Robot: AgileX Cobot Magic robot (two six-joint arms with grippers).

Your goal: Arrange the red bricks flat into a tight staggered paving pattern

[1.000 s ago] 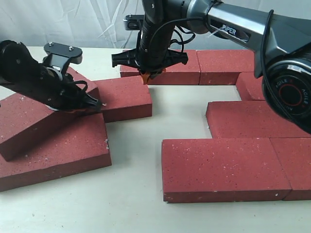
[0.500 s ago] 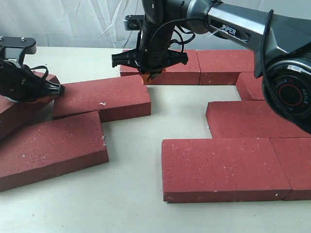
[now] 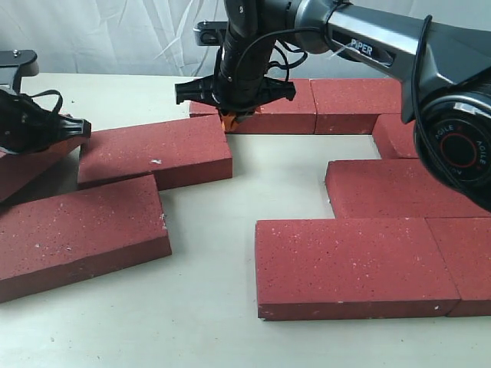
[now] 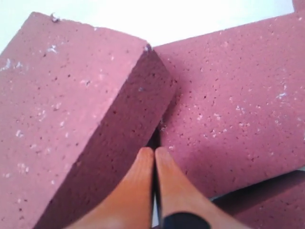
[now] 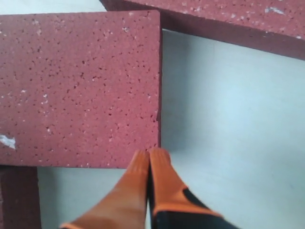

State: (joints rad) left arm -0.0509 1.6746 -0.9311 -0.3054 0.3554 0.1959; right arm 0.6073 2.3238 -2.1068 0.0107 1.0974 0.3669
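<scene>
Several red bricks lie on the pale table. My left gripper (image 3: 83, 127) is shut at the far left, its orange fingertips (image 4: 143, 160) in the seam between a tilted brick (image 3: 27, 165) (image 4: 62, 105) and the flat middle brick (image 3: 157, 151) (image 4: 233, 105). My right gripper (image 3: 228, 123) (image 5: 149, 153) is shut and empty, its tips against the far right corner of that middle brick (image 5: 81, 86). Another brick (image 3: 80, 234) lies flat at the front left. Laid bricks form a back row (image 3: 276, 109) and a right-hand block (image 3: 353, 268).
More bricks sit at the back right (image 3: 357, 96), right edge (image 3: 395, 136), middle right (image 3: 403, 188) and front right corner (image 3: 468, 264). Bare table (image 3: 284, 172) shows between the left group and the right block. A white curtain hangs behind.
My left gripper has drawn back to the far left, and the tilted brick has come off the front-left brick. The middle brick has shifted slightly left with the right gripper's tips at its corner.
</scene>
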